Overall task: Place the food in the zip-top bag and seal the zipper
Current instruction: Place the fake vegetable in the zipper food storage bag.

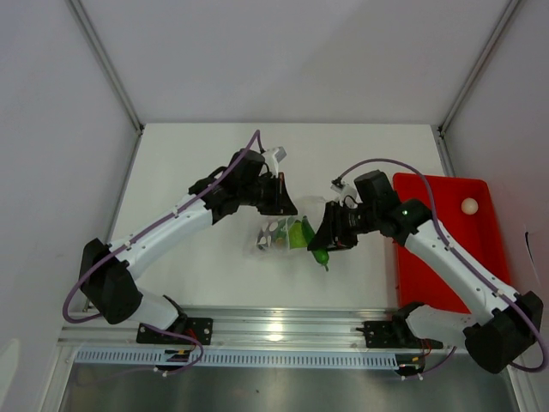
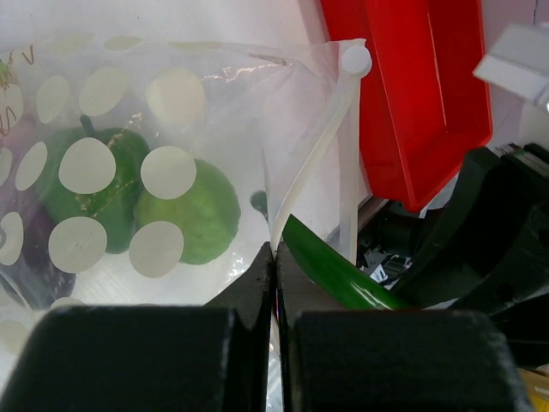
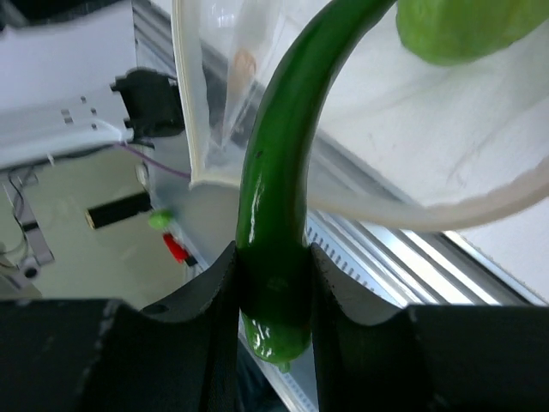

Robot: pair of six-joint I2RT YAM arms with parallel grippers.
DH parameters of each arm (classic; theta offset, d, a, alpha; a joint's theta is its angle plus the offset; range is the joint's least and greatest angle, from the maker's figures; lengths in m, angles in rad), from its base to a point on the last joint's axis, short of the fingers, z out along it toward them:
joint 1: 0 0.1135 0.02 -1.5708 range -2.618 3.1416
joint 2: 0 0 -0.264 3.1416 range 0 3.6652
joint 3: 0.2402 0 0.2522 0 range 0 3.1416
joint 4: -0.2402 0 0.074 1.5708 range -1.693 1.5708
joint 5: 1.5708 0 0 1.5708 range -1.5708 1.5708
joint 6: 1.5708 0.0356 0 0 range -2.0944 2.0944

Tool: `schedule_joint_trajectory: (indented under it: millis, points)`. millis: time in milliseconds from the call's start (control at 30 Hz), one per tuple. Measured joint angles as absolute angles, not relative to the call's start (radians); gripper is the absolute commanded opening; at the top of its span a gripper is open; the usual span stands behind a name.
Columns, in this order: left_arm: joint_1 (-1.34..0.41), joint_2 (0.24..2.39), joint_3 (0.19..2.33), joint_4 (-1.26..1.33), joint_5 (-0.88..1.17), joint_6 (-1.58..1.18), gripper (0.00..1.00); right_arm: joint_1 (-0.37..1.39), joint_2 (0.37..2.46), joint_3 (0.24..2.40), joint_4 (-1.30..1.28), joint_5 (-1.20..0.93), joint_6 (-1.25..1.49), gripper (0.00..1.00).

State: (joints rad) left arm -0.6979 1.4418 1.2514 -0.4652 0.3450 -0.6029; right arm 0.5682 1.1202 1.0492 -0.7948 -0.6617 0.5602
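Both arms angle inward over mid-surface (image 1: pixel 214 163). Left gripper (image 2: pixel 275 268) is closed, pinching the zip-top bag (image 2: pixel 214 103) at its mouth edge. Right gripper (image 3: pixel 274 287) clamps the darker green long piece (image 3: pixel 279 172), which curves up at the bag mouth. Left wrist view shows the bright green round piece (image 2: pixel 202 215) inside the bag. Top view alone shows the whitish ball (image 1: pixel 468 206) in the red tray (image 1: pixel 446 257).
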Motion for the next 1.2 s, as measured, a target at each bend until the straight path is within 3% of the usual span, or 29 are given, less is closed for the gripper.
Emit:
schedule_joint_trajectory:
  millis: [700, 900, 1000, 1100, 1200]
  points:
    - [-0.698, 1.421, 1.242, -0.442, 0.348, -0.603, 0.01, 0.533, 1.362, 1.161, -0.634, -0.496, 0.762, 0.03]
    - [-0.698, 1.412, 1.238, -0.432, 0.352, -0.603, 0.01, 0.591, 1.407, 1.161, -0.58, -0.414, 0.778, 0.27]
    - [-0.698, 1.411, 1.238, -0.43, 0.352, -0.603, 0.01, 0.642, 1.462, 1.164, -0.553, -0.4, 0.777, 0.44]
    - [-0.698, 1.41, 1.238, -0.44, 0.346, -0.601, 0.01, 0.684, 1.522, 1.185, -0.571, -0.386, 0.76, 0.67]
    - [-0.693, 1.401, 1.23, -0.451, 0.345, -0.603, 0.0, 0.685, 1.529, 1.193, -0.611, -0.347, 0.739, 0.75]
